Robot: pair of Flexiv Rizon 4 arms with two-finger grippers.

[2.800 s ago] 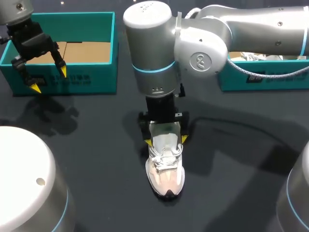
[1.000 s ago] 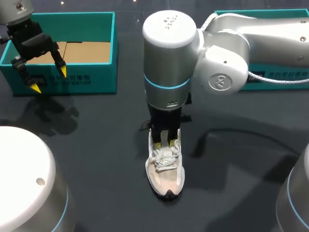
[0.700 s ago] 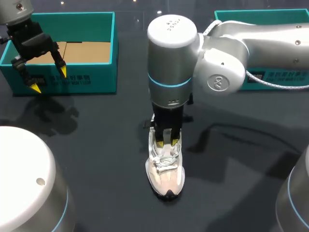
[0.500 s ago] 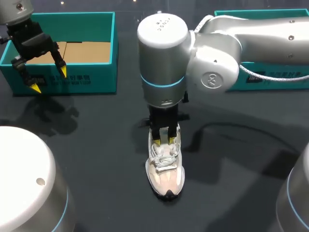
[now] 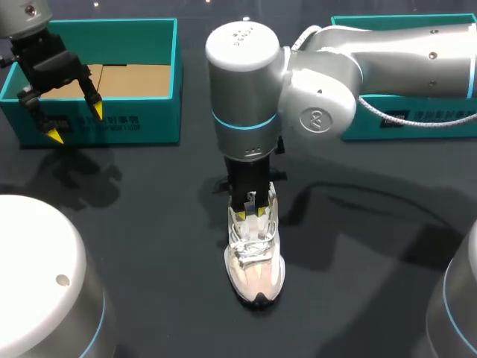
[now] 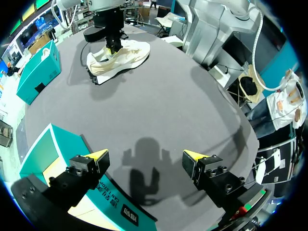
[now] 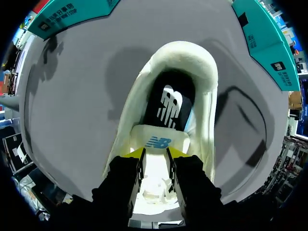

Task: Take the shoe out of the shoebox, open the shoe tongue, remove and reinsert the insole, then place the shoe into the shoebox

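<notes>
A white and beige shoe (image 5: 255, 262) stands on the dark table, toe toward the front edge. My right gripper (image 5: 250, 212) comes down on its laces end and is shut on the shoe tongue (image 7: 157, 143), which stands between the two yellow fingertips (image 7: 134, 153). Behind the tongue the shoe mouth gapes and the black insole (image 7: 169, 107) lies inside. My left gripper (image 5: 74, 124) hangs open over the front wall of the teal shoebox (image 5: 141, 123) at the back left, holding nothing. In the left wrist view that gripper (image 6: 147, 155) is wide apart, with the shoe (image 6: 120, 54) far ahead.
A second teal box (image 5: 395, 119) stands at the back right, partly behind my right arm. The left shoebox shows a bare brown floor (image 5: 134, 78). Dark tabletop (image 5: 149, 224) lies around the shoe.
My right arm has swung a little to the left and its gripper has drawn slightly back toward the heel, staying on the tongue. The left arm has not moved.
</notes>
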